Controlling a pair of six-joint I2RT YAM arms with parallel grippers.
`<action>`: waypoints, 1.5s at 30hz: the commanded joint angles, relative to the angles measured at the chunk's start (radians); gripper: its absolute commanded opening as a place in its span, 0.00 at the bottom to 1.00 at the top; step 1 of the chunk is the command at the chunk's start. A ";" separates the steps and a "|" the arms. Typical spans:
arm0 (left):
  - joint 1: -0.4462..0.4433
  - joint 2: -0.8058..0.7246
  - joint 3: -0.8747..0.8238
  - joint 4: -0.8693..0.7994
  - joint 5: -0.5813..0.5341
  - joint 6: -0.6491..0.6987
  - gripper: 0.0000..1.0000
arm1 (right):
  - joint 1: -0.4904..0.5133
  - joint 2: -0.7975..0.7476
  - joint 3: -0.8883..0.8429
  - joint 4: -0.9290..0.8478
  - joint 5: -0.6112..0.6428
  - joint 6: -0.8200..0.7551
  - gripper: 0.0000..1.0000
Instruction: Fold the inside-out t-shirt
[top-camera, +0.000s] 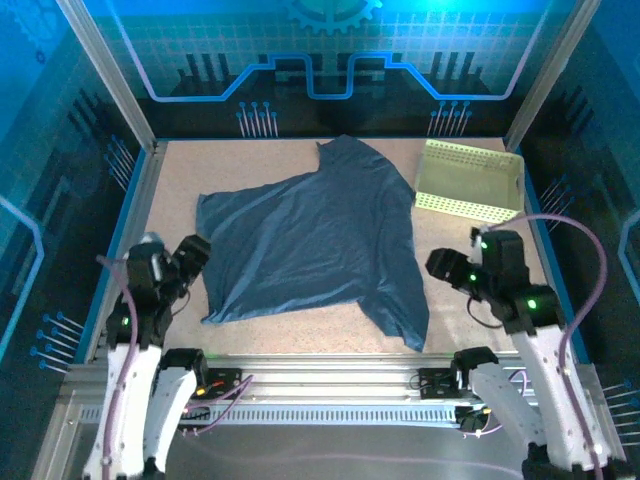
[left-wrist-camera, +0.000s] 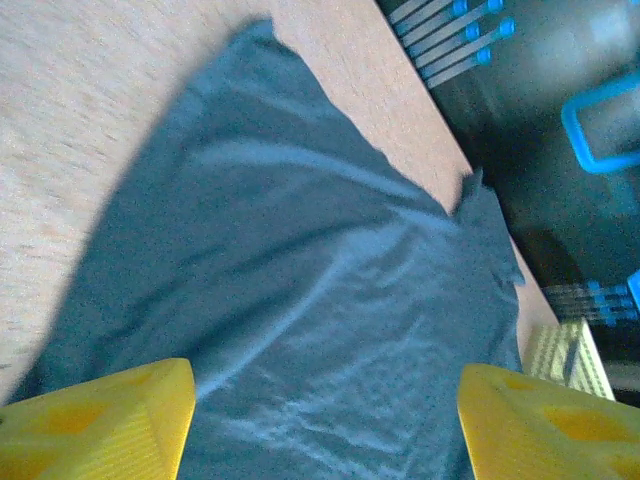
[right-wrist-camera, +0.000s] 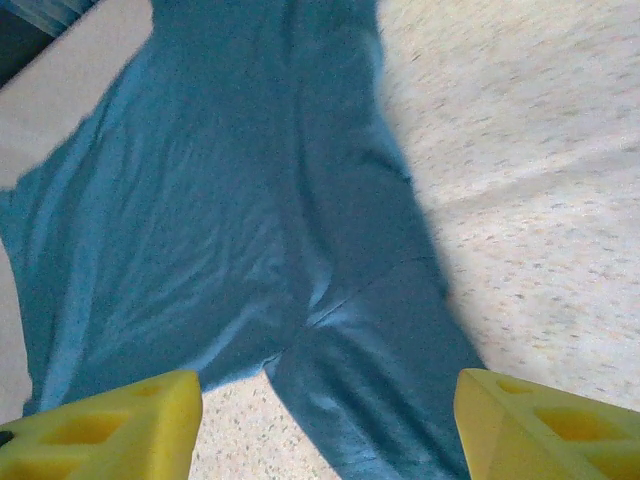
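Observation:
The inside-out t-shirt (top-camera: 310, 240) lies spread and wrinkled across the middle of the table, dark slate-blue, with one corner reaching toward the back and another toward the front right. My left gripper (top-camera: 190, 250) hovers at the shirt's left edge. In the left wrist view, the left gripper (left-wrist-camera: 325, 400) is open with its yellow fingers (left-wrist-camera: 110, 420) wide apart above the t-shirt (left-wrist-camera: 300, 260), holding nothing. My right gripper (top-camera: 440, 265) sits just right of the shirt. The right gripper (right-wrist-camera: 328, 410) is open over a sleeve-like flap of the t-shirt (right-wrist-camera: 250, 200).
A pale yellow-green perforated basket (top-camera: 468, 180) stands at the back right, close to the shirt's right edge; the basket (left-wrist-camera: 570, 360) also appears in the left wrist view. Bare speckled tabletop (top-camera: 470, 330) lies front right. A metal frame borders the table.

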 joint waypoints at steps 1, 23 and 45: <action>-0.090 0.156 -0.010 0.073 0.115 0.044 0.70 | 0.101 0.108 -0.049 0.152 -0.007 -0.032 0.69; 0.004 0.620 -0.247 0.351 0.018 0.052 0.84 | 0.146 0.721 -0.215 0.551 0.110 0.157 0.70; -0.093 0.461 -0.028 0.084 -0.069 0.107 0.89 | 0.287 0.499 -0.126 0.486 0.113 0.055 0.72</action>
